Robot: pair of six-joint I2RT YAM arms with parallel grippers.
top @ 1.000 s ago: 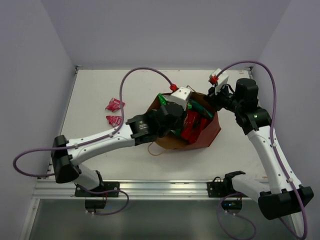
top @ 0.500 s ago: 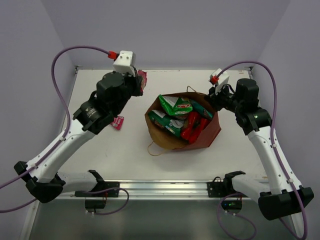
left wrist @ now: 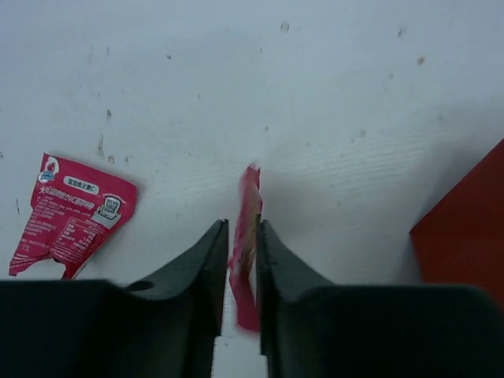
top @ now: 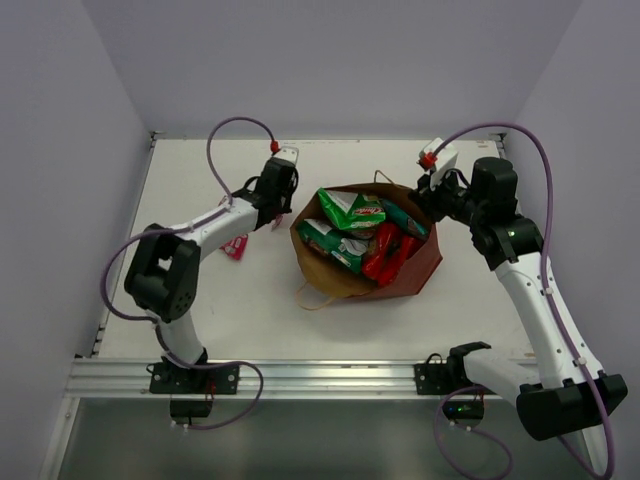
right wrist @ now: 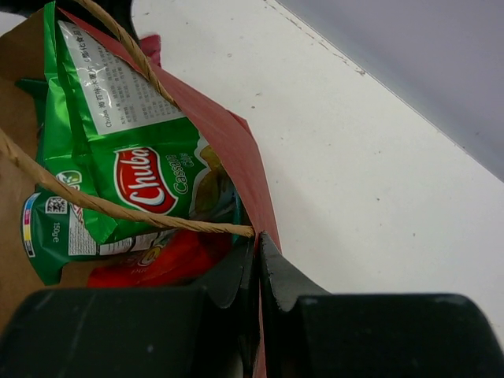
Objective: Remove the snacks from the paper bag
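Note:
The paper bag (top: 425, 268) lies open at the table's middle, and its red-brown side (left wrist: 465, 228) shows at the right edge of the left wrist view. Inside lie the green-white chip bag (top: 350, 208) (right wrist: 134, 173), a red packet (top: 385, 250) (right wrist: 157, 264) and a teal packet (top: 405, 219). My right gripper (top: 432, 200) (right wrist: 259, 236) is shut on the bag's rim beside a twisted handle (right wrist: 118, 209). Left of the bag, low over the table, my left gripper (top: 276, 214) (left wrist: 242, 224) has its jaws slightly parted. A red-pink sachet (left wrist: 248, 228) stands edge-on between them, with a sliver of daylight beside it.
Another red-pink sachet (top: 236, 246) (left wrist: 75, 213) lies flat on the white table (top: 200, 310), left of the left gripper. Grey walls close in the back and both sides. The bag's loose handle (top: 312, 297) trails onto the table in front.
The left arm came out of the bag with a sachet, swung up and left, then came down to the table beside the bag, and its jaws have parted a little. The right arm has not moved.

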